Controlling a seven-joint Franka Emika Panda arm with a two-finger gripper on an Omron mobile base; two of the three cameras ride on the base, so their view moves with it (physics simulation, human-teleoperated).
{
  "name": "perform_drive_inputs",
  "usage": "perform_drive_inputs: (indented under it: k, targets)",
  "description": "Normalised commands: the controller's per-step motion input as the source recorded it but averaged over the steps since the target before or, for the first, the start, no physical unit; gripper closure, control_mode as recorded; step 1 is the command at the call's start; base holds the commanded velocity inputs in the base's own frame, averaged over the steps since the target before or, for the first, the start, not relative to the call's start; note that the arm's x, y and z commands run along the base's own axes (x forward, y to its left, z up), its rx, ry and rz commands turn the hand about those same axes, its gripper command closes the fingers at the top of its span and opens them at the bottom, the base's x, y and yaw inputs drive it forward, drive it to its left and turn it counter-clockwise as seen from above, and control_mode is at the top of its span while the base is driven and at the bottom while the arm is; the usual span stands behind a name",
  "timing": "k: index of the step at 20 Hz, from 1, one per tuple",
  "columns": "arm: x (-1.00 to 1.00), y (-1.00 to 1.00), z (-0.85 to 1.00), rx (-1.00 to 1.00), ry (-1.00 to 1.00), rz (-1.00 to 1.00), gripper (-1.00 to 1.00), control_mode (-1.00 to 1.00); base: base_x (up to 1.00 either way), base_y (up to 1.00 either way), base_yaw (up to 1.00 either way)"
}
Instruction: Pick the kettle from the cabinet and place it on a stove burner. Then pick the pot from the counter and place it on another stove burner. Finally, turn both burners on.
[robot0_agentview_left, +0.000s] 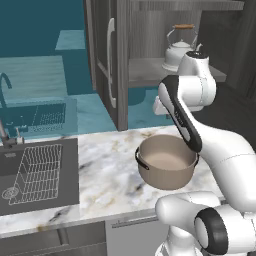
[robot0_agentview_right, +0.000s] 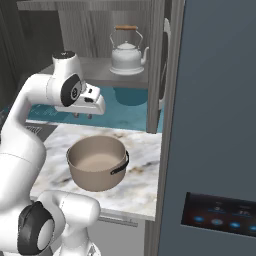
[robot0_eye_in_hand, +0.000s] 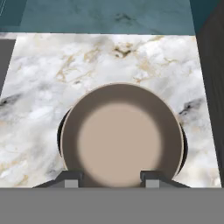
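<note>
- Far left in my left base view: dark grey sink (robot0_agentview_left: 37, 172) with a wire rack (robot0_agentview_left: 37, 170) lying in it, set into the counter (robot0_agentview_left: 107, 175); a faucet (robot0_agentview_left: 5, 87) shows behind it.
- Moving right, the pot (robot0_agentview_left: 166, 162) sits upright on the marble counter, near the front edge, one dark side handle (robot0_agentview_left: 140, 161) facing the sink.
- Above and behind it, the cabinet (robot0_agentview_left: 102, 60) stands with its door swung open, silver bar handle (robot0_agentview_left: 111, 60) on the door. The kettle (robot0_agentview_left: 180, 50) sits upright on the grey shelf (robot0_agentview_left: 150, 72), well apart from the pot.
- In the left base view the arm's forearm crosses in front of the pot's right rim.
- Right base view gives me the hand itself: gripper (robot0_agentview_right: 82, 116) hangs above the counter, behind and above the pot (robot0_agentview_right: 97, 162), pointing down, touching nothing. The kettle (robot0_agentview_right: 127, 52) is higher up and to its right on the shelf.
- Same view has a tall blue-grey appliance panel (robot0_agentview_right: 215, 125) with a small lit display down the right side, which the left base view lacks.
- Hand view looks straight down into the pot (robot0_eye_in_hand: 121, 135): cream inside, both dark side handles peeking out at left and right of the rim. Gripper (robot0_eye_in_hand: 111, 180) fingertips stand apart over the pot's near rim, nothing between them, no contact that I can make out.
</note>
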Motion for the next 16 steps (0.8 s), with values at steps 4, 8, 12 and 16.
perform_drive_inputs:
  k: [4, 8, 12, 16]
  targets:
    - [-0.02, 0.0, 0.0, -0.06, -0.02, 0.0, -1.0, -1.0, 0.0, 0.0, 0.0]
    - [-0.03, -0.01, 0.0, -0.03, -0.04, -0.03, -1.0, -1.0, 0.0, 0.0, 0.0]
    - [-0.04, -0.06, 0.05, -0.03, -0.07, -0.08, -1.0, -1.0, 0.0, 0.0, 0.0]
    - [0.0, -0.11, 0.21, -0.03, -0.09, -0.09, -1.0, -1.0, 0.0, 0.0, 0.0]
